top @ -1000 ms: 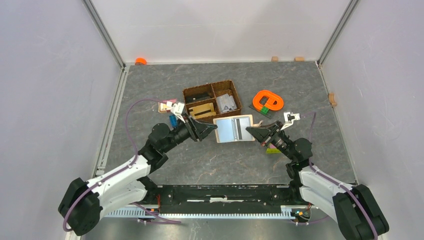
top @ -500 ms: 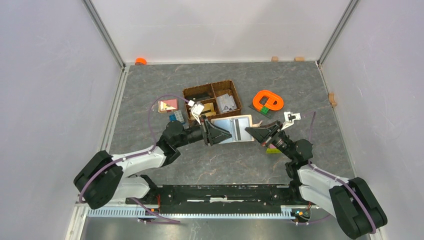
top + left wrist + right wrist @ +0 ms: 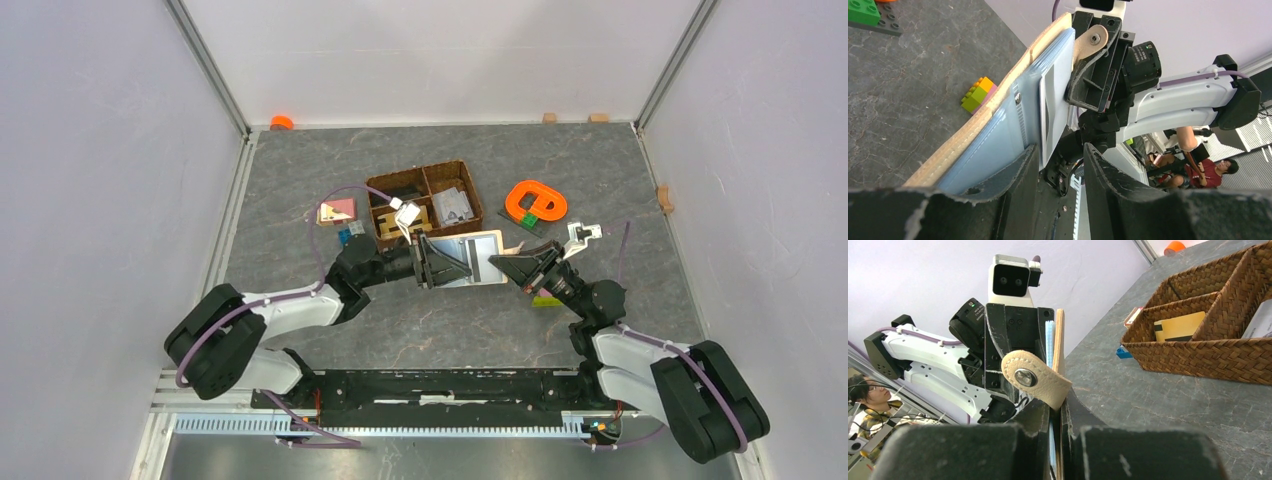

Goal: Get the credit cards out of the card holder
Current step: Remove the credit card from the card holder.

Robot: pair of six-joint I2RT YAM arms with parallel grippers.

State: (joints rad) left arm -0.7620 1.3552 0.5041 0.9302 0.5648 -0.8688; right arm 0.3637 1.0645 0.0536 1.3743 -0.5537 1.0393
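Conceivably the card (image 3: 1054, 100) between the parted jaws of the left gripper (image 3: 1059, 148) gets missed, or pulling tugs the card holder (image 3: 1059, 340) from the clamped jaws of the right gripper (image 3: 1057, 401).

A grey marbled worktop (image 3: 300, 160) carries a brown woven basket (image 3: 424, 200) split into compartments; one holds a tan card with a black stripe (image 3: 1179, 326), another a grey item (image 3: 452, 205). To its right is an orange loop (image 3: 536, 201) beside a green brick (image 3: 863, 11). A yellow-green brick stack (image 3: 977, 93) lies nearer; an orange cap (image 3: 282, 122) is in the far-left corner
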